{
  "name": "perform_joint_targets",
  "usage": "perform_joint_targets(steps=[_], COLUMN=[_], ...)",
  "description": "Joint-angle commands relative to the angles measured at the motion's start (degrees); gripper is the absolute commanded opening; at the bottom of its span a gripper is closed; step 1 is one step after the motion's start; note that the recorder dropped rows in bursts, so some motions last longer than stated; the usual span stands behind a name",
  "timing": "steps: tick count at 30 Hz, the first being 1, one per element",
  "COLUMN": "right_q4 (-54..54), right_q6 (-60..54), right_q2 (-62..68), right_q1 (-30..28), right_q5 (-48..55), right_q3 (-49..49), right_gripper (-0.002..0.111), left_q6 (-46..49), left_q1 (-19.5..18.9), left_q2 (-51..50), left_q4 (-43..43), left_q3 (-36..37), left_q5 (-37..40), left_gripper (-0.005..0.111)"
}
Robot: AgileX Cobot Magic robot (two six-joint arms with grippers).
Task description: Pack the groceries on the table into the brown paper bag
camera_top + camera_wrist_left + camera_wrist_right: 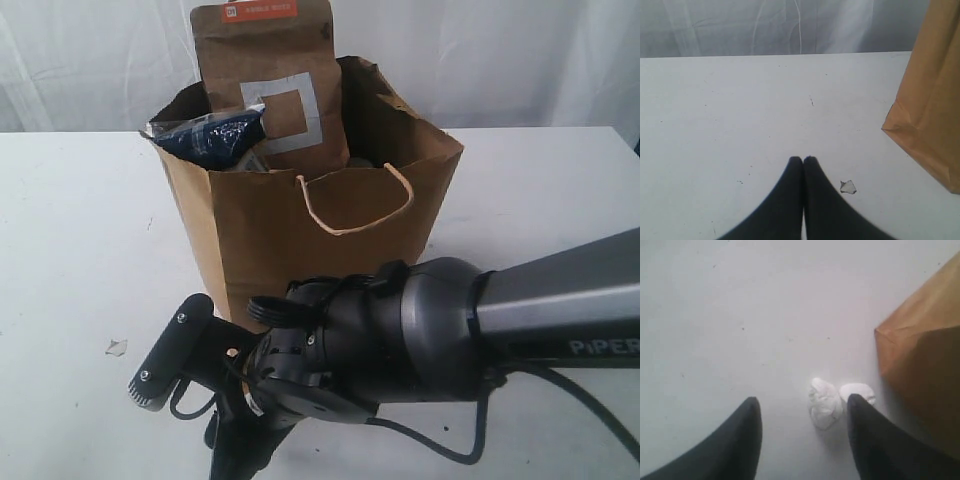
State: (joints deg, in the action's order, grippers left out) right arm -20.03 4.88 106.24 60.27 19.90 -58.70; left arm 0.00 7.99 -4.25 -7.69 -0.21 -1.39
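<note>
Squarely in the middle of the exterior view, the brown paper bag (300,225) stands upright on the white bench (70,250), its ragged rim open. A brown pouch (265,80) with an orange top and a grey square sticks up out of it, leaning toward 12 o'clock. A dark noodle packet (210,135) pokes over the rim at about 10 o'clock. One paper-cord handle (355,205) hangs down the near face.

From the bag, the right arm (450,320) fills the foreground at 5 to 6 o'clock, reaching in from 3 o'clock. The right hand (804,401) hangs low over the bench with its fingers spread apart and nothing gripped. Some white crumpled bits (825,402) lie on the bench between the fingers, close against one of them. A lower corner of the bag (920,355) sits just beside that same finger, apart from it.

The left hand (803,160) is closed, fingertips pressed together and empty, over bare bench. A small white scrap (848,187) lies just beside it, at 8 o'clock from the bag in the exterior view. The bag's side (932,100) stands near the left hand, not touching it.
</note>
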Motion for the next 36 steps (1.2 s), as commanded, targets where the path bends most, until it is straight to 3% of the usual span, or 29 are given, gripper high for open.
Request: perform_joint_targets(steps=[1,5,12,24,28,33,36], right_q4=[0.0,0.0,1.0,1.1,1.1,0.7,-0.2], right_q6=[-0.3,-0.1,-0.1,1.5,-4.3,-7.6,-7.7], right_q2=[0.7,0.8,1.1,-3.1,-3.5,-1.6,0.3], right_q1=[-0.4,-0.5,-0.5,1.4,2.0,2.0,1.3], right_q5=[-0.3,0.2,1.9,6.3,7.2,7.3,7.3], right_q3=[-0.1,-0.1,-0.1,-0.2,-0.9,-3.5,-5.0], right_gripper=[0.041,0.033,0.0,0.0,0.008,0.036,0.042], left_q6=[0.0,0.0,0.0,0.0,0.0,0.0,0.0], left_q1=[-0.1,-0.1,-0.1,-0.1,-0.1,-0.1,-0.1], left_q2=[0.3,0.3,0.3,0.3,0.3,0.3,0.3], left_q4=[0.0,0.0,0.0,0.0,0.0,0.0,0.0], left_q3=[0.2,0.2,0.2,0.2,0.2,0.2,0.2], left_q5=[0.1,0.1,0.1,0.1,0.1,0.1,0.1], left_gripper=[0.0,0.0,0.0,0.0,0.0,0.0,0.0])
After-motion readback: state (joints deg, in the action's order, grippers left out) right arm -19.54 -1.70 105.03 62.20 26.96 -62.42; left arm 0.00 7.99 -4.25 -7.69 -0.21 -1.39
